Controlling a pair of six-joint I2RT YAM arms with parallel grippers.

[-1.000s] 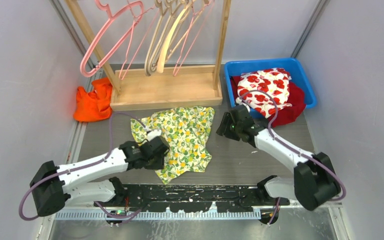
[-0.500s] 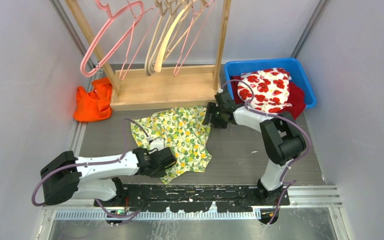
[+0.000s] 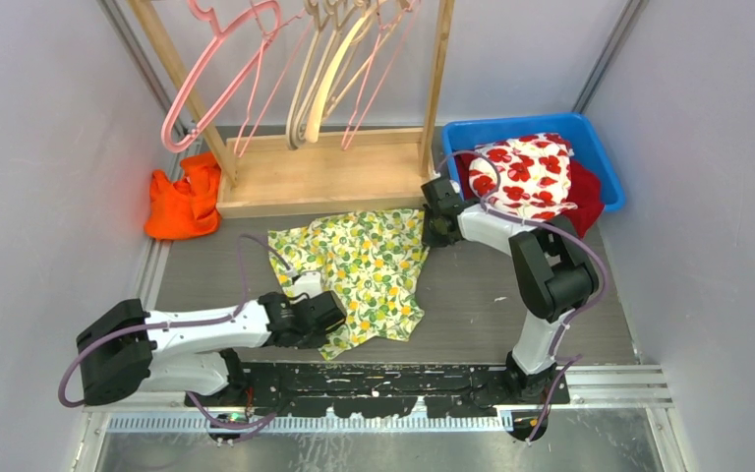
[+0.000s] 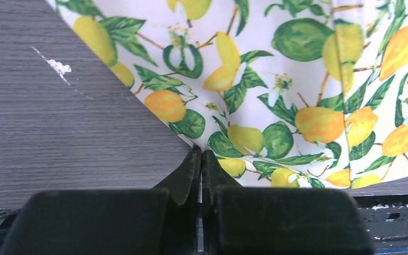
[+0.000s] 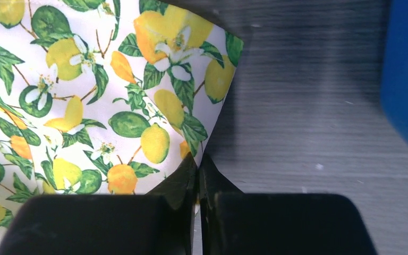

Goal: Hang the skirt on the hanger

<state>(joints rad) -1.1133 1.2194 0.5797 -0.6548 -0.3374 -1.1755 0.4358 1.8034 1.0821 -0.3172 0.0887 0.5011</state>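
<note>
The lemon-print skirt (image 3: pixel 364 270) lies spread on the counter (image 3: pixel 472 295) just in front of the wooden rack (image 3: pixel 324 182). The left pincer (image 4: pixel 202 159) pinches its edge farthest from the rack; the right pincer (image 5: pixel 197 166) pinches the corner nearest the rack

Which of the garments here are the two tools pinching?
The lemon-print skirt spread flat mid-table; the crumpled orange cloth and red-flowered white cloth lie untouched.
</note>
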